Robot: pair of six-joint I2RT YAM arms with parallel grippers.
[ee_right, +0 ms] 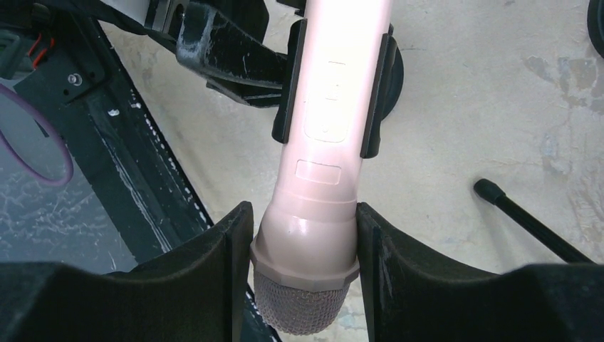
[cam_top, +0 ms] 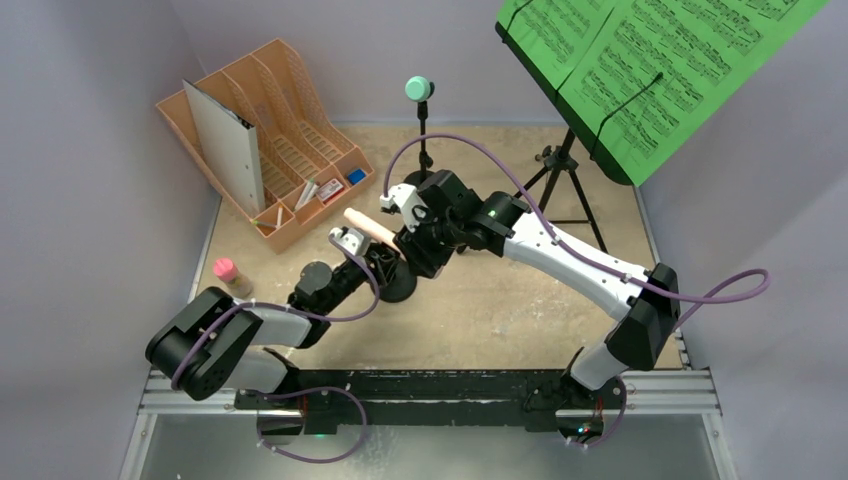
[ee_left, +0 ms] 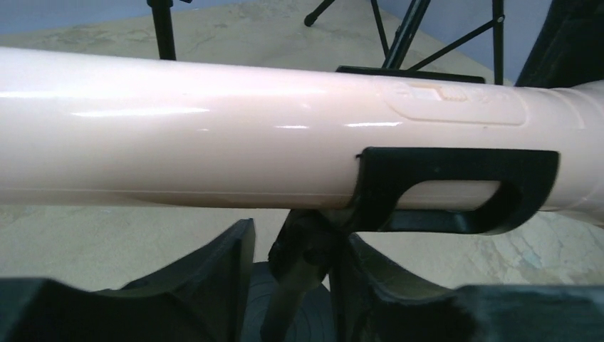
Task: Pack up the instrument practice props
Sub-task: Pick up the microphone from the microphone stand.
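The pink toy microphone (cam_top: pixel 368 226) lies level in the black clip (ee_left: pixel 456 192) of a short round-based pole (ee_left: pixel 303 256) at mid table. My right gripper (ee_right: pixel 303 242) is shut on the microphone's collar, just above its mesh head (ee_right: pixel 299 306). Seen from the left wrist, my left gripper (ee_left: pixel 292 239) straddles the pole's stem below the clip; a gap shows beside the stem. The teal microphone (cam_top: pixel 418 89) stands on the other pole (cam_top: pixel 424 140) at the back. The black tripod (cam_top: pixel 565 175) holds the green sheet-music pages (cam_top: pixel 650 60) at the back right.
An orange slotted file rack (cam_top: pixel 290 150) with a grey binder (cam_top: pixel 228 135) stands at the back left. A small pink-capped bottle (cam_top: pixel 228 272) sits near the left edge. A tripod foot (ee_right: pixel 527 221) rests on the table close to my right gripper.
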